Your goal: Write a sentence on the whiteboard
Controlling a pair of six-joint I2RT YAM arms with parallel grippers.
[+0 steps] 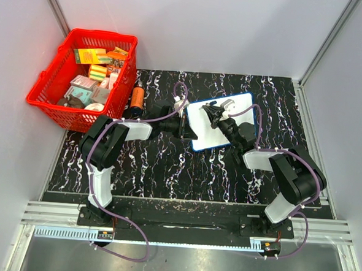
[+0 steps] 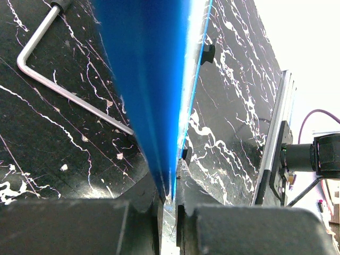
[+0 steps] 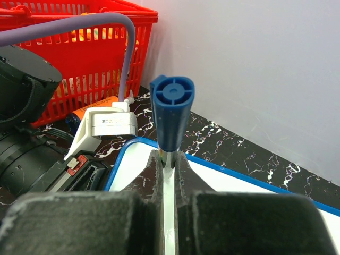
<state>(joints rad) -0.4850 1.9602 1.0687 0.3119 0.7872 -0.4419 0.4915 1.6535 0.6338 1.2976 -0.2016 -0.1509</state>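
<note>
Black marbled worktop (image 1: pixel 166 171): whiteboard (image 1: pixel 205 137) lies right of the red basket (image 1: pixel 48 93), its basket-side rim clamped between the left fingers (image 2: pixel 187 191). Blue marker (image 3: pixel 172 114) is pinched in the closed right fingers (image 3: pixel 155 180) over that basket-side end. No pen strokes are discernible, so the sentence is judged essentially all left to write.

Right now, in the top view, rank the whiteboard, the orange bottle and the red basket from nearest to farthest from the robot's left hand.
1. The whiteboard: its left edge is pinched in the left hand.
2. The orange bottle: to the hand's left, beside the basket.
3. The red basket: farthest, at the table's far-left corner.
</note>
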